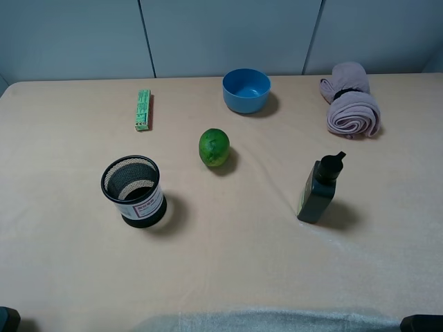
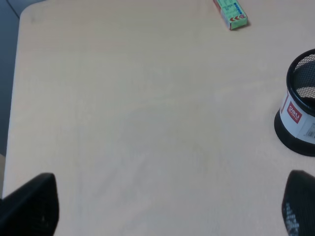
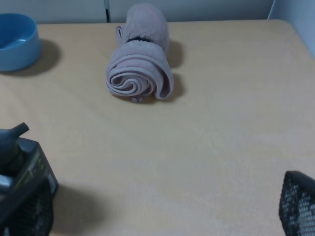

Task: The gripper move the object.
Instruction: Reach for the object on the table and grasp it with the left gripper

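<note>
The black wire-mesh pen cup (image 1: pixel 133 191) stands upright on the left half of the table, its white label with red edging facing the front. It also shows at the edge of the left wrist view (image 2: pixel 301 114). My left gripper (image 2: pixel 167 209) is open and empty, well short of the cup and off to its side; only its two dark fingertips (image 2: pixel 29 206) show. My right gripper (image 3: pixel 162 214) is open and empty, with both fingertips (image 3: pixel 298 204) in view. In the exterior view only dark corners of the arms show at the front edge.
A dark square pump bottle (image 1: pixel 319 190) stands right of centre, close to the right gripper (image 3: pixel 22 164). A green lime (image 1: pixel 214 147), a blue bowl (image 1: pixel 246 90), a rolled pinkish towel (image 1: pixel 351 104) and a green box (image 1: pixel 142 109) lie further back.
</note>
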`<action>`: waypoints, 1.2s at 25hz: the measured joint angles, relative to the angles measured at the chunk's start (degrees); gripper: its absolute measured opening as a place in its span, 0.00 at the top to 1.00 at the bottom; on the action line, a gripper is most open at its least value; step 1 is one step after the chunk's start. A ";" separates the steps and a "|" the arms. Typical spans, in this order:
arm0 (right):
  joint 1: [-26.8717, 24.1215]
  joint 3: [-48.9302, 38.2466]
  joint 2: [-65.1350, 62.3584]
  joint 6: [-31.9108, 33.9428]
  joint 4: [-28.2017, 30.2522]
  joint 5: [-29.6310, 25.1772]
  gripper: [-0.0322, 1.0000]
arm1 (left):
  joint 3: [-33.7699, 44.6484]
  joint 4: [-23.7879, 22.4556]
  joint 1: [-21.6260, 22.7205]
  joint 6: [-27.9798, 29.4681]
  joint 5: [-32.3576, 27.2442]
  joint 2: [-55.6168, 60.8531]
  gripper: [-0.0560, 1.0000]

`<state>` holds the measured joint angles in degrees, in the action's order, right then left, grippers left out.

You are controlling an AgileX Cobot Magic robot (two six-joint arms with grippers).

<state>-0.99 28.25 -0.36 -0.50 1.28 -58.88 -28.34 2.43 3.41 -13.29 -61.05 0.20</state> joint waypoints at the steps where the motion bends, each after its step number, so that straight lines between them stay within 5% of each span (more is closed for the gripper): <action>1: 0.00 0.00 0.00 0.00 0.00 0.00 0.30 | 0.00 0.00 0.00 0.00 0.00 0.00 0.10; 30: 0.00 0.00 0.00 0.00 0.00 0.00 0.30 | -1.35 0.00 0.00 0.61 -0.45 -3.04 0.11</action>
<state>-0.99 28.25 -0.36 -0.50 1.28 -58.88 -29.69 2.43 3.41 -12.68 -61.50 -2.84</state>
